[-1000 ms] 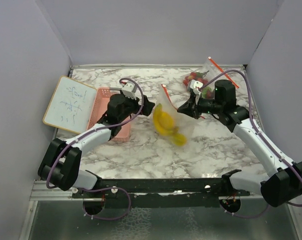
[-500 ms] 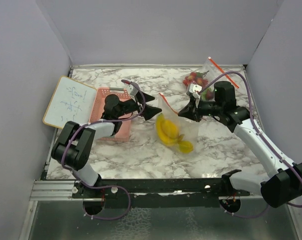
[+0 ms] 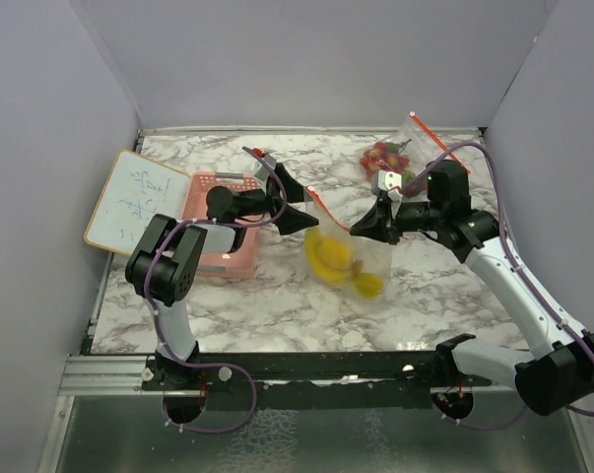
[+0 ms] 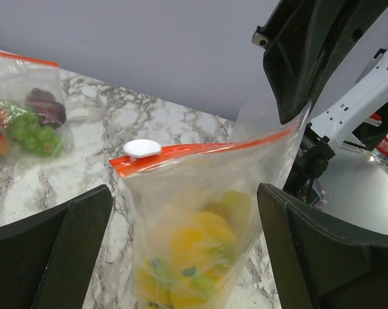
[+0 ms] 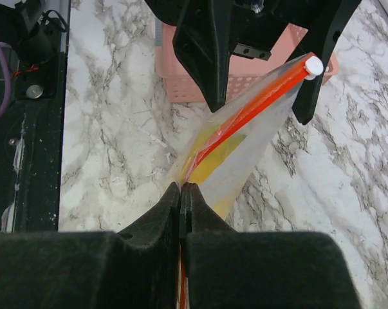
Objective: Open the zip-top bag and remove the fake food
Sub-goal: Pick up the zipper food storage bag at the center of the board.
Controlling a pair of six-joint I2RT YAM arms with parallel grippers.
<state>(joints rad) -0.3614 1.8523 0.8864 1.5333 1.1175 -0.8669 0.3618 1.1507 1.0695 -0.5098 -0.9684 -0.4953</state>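
The clear zip-top bag [image 3: 367, 254] hangs over the marble table, its orange zip strip [image 4: 206, 149] closed. The white slider [image 4: 142, 149] sits at the strip's left end. Inside the bag lies the fake food [image 3: 332, 259], yellow pieces with a bit of green [image 4: 197, 248]. My right gripper [image 3: 363, 229] is shut on the strip near its middle and holds the bag up. My left gripper [image 3: 298, 203] is open, and its fingers [image 4: 58, 254] stand on either side of the bag's slider end [image 5: 314, 65] without touching it.
A second zip bag [image 3: 390, 158] with red and green pieces lies at the back right. A pink slotted basket [image 3: 210, 258] stands under the left arm, with a small whiteboard [image 3: 137, 202] to its left. Grey walls close in three sides.
The left arm has reached out to the right, bringing its open gripper around the bag's slider end. The bag has shifted slightly right and hangs more upright from the right gripper.
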